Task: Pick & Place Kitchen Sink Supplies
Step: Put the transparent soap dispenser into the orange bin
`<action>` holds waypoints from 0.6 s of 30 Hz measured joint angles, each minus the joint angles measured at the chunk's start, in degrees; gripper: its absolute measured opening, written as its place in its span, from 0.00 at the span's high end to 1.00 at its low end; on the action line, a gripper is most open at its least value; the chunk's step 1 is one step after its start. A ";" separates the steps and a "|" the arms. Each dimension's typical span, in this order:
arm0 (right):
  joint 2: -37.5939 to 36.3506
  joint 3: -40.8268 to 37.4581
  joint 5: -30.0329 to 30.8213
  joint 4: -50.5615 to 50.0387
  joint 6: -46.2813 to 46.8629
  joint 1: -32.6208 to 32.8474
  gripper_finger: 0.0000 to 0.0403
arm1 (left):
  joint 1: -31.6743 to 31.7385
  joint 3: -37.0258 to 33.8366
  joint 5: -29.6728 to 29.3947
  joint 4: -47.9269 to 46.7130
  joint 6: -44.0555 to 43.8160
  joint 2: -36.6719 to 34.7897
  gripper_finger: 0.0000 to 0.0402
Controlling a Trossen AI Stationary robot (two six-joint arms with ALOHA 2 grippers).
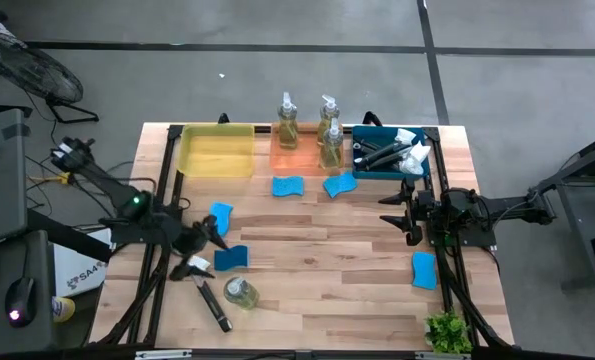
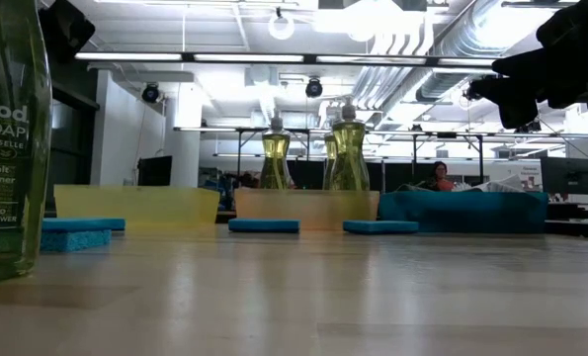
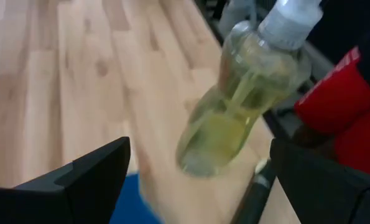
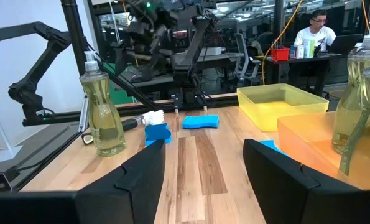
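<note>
A wooden bench (image 1: pixel 307 290) carries three trays along its far edge: a yellow tray (image 1: pixel 217 152), an orange tray (image 1: pixel 295 152) with three soap bottles standing in it, and a blue tray (image 1: pixel 389 155) holding dish brushes.

The left arm reaches in from the left. Its left pincer (image 1: pixel 205 245) hovers well above the near-left part of the bench with its fingers spread wide and nothing between them. The right arm waits at the right side; its right pincer (image 1: pixel 405 212) is partly spread and holds nothing.

The step in hand looks like the approach to a pick at the near-left cluster. A loose soap bottle (image 3: pixel 234 106) stands upright on the bench just ahead of the left pincer, toward the near edge, centred between the spread fingers in the left wrist view but not yet touched. A dish brush (image 1: pixel 209 298) lies flat just beside that bottle. A blue sponge (image 1: pixel 231 258) lies right next to the left pincer, another (image 1: pixel 220 214) just beyond it. Two more sponges (image 1: pixel 288 186) sit well apart from it near the trays, and one (image 1: pixel 424 270) lies near the right pincer.

The next move probably calls for lowering the left pincer around the bottle and closing squarely; a smooth, top-heavy bottle could tip if nudged off-centre.
</note>
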 joint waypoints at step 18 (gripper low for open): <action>0.00 0.02 0.00 -0.01 0.00 -0.01 0.48 | -4.53 -4.72 -0.62 22.06 6.10 11.24 0.05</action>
